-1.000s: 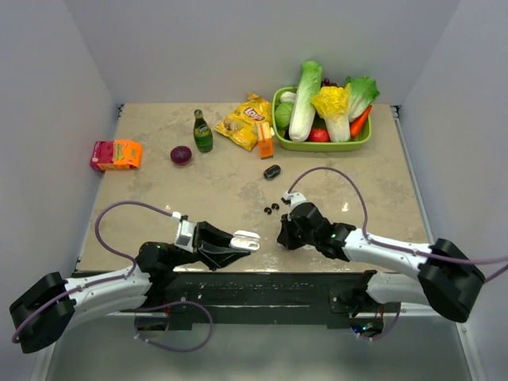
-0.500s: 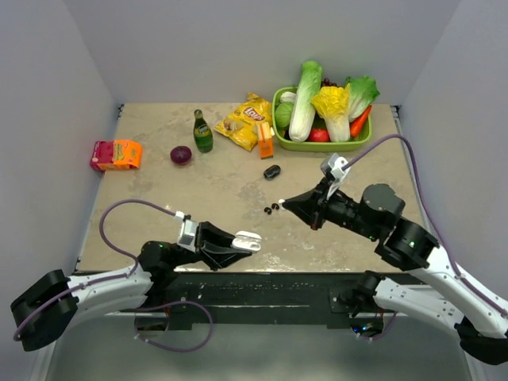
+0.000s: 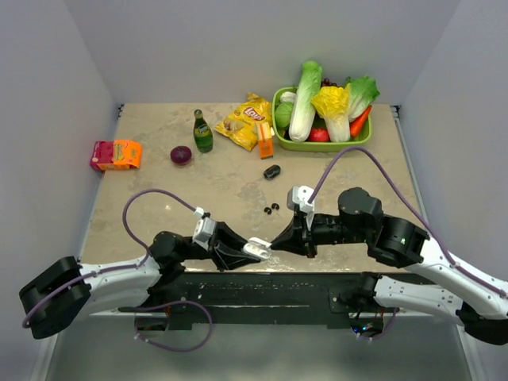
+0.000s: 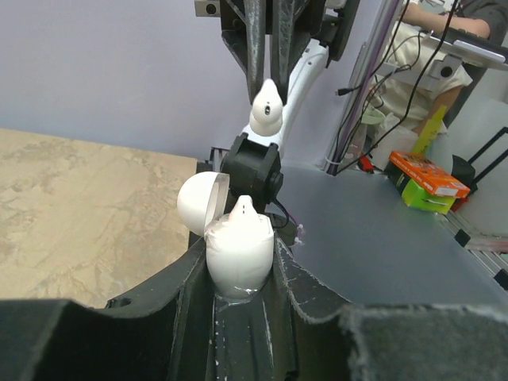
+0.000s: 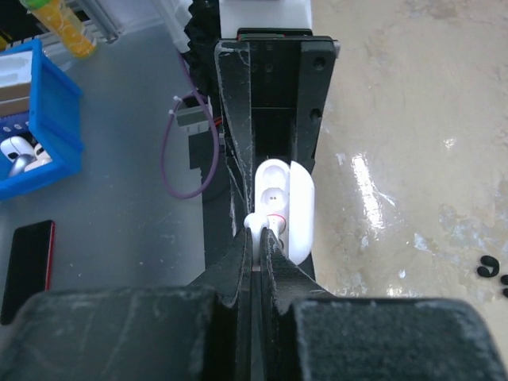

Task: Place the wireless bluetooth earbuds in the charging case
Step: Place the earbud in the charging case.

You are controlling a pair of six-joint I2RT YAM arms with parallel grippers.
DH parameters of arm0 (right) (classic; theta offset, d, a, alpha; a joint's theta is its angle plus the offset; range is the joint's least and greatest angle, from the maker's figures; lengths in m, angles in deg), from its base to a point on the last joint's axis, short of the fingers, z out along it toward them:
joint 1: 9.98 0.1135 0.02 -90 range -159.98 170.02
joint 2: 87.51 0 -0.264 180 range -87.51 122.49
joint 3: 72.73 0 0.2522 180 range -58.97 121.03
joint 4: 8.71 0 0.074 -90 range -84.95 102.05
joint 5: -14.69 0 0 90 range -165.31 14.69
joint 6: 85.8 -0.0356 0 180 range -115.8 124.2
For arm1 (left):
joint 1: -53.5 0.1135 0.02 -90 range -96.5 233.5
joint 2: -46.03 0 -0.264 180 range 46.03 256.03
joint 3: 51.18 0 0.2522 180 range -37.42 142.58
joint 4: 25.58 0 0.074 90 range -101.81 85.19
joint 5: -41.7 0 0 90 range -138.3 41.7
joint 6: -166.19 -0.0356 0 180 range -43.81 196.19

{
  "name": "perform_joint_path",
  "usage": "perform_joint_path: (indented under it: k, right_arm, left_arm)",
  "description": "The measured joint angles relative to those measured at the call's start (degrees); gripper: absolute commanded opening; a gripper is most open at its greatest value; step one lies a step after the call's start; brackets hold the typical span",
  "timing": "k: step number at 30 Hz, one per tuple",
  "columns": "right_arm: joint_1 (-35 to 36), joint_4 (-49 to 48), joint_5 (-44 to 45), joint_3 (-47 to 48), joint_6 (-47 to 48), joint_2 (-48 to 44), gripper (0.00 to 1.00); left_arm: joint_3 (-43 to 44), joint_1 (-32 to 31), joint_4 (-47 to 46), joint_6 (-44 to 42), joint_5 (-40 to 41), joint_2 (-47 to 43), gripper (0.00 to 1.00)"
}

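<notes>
White earbud (image 4: 267,107), smooth and teardrop-shaped, is pinched at the tips of the right gripper (image 5: 255,238), whose jaws are closed on it directly above the charging case (image 4: 238,254). The glossy white case sits clamped between the narrowly parted jaws of the left gripper (image 3: 252,248), its rounded lid (image 4: 198,205) hinged open and a second white bud (image 4: 242,210) seated inside. Both arms reach inward and meet at the near edge of the marbled beige table (image 3: 159,175). Two black earbuds (image 3: 271,209) lie just beyond.
</notes>
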Motion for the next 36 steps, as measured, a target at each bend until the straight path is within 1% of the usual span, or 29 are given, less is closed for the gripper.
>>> perform_joint_path:
  k: [6,12,22,36]
  right_arm:
    - [0.96,-0.02,-0.2,-1.09,0.04,0.0,0.0]
    - [1.29,-1.4,-0.13,-2.58,0.0,0.57,0.0]
    - [2.03,-3.82,0.37,-4.28,-0.42,3.63,0.0]
    - [2.91,-5.73,2.91,-4.61,-0.46,4.66,0.0]
  left_arm:
    - [2.93,0.0,0.72,0.17,-2.56,4.68,0.0]
    - [4.5,0.02,1.09,0.59,-3.96,7.08,0.0]
    - [4.61,0.0,1.18,1.03,-4.33,7.67,0.0]
    - [4.61,0.0,1.01,1.53,-5.05,7.87,0.0]
